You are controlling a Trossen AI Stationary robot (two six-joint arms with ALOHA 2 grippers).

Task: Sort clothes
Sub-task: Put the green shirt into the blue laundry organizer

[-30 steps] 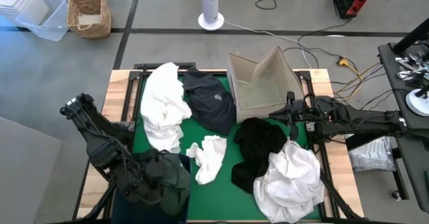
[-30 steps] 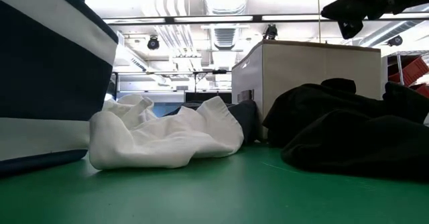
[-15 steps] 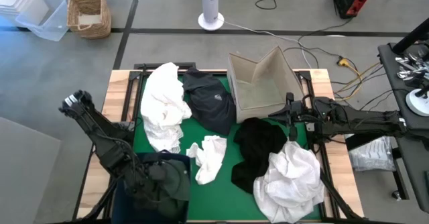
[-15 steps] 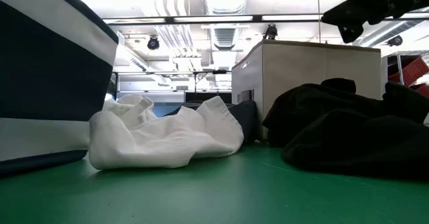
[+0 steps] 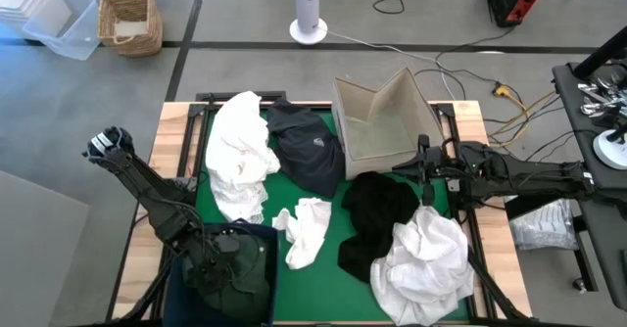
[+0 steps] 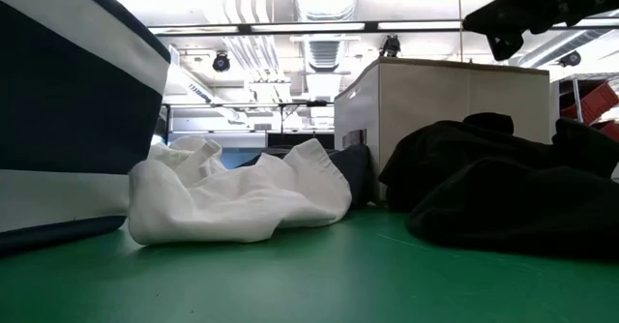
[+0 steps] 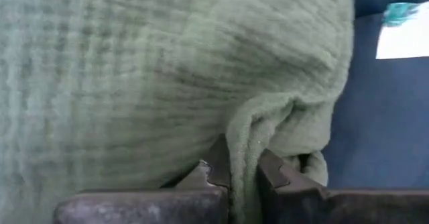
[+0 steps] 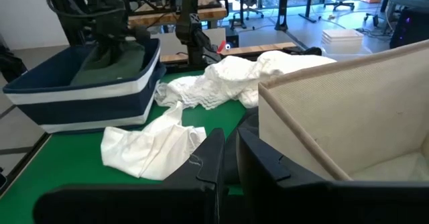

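My left gripper (image 5: 227, 268) is shut on a dark green garment (image 5: 245, 266), low inside the navy bin (image 5: 257, 234) at the table's near left. On the green mat lie a white garment (image 5: 240, 156), a navy one with a logo (image 5: 309, 151), a small white one (image 5: 306, 231), a black one (image 5: 377, 214) and a large white one (image 5: 426, 258). My right gripper (image 5: 425, 166) waits shut with nothing in it, above the black garment and beside the cardboard box (image 5: 382, 121). My left gripper pinches a fold of the dark green garment (image 7: 244, 153) between its two fingers, several layers thick. The fingers come steeply from above. The cloth bunches ahead of the fingers inside the bin (image 7: 382, 117). I cannot tell whether it rests on the bin's bottom.
The cardboard box (image 8: 348, 110) stands open at the far right of the mat. Wooden boards (image 5: 171, 141) flank the mat on both sides. Beyond the table stand a fan (image 5: 309, 14), a wicker basket (image 5: 129, 22) and a plastic tub (image 5: 64, 28) on the floor.
My left gripper has gone down into the navy bin with the dark green garment and has tipped more steeply downward. The garment, which bulged above the bin's rim, now sits lower inside the bin.
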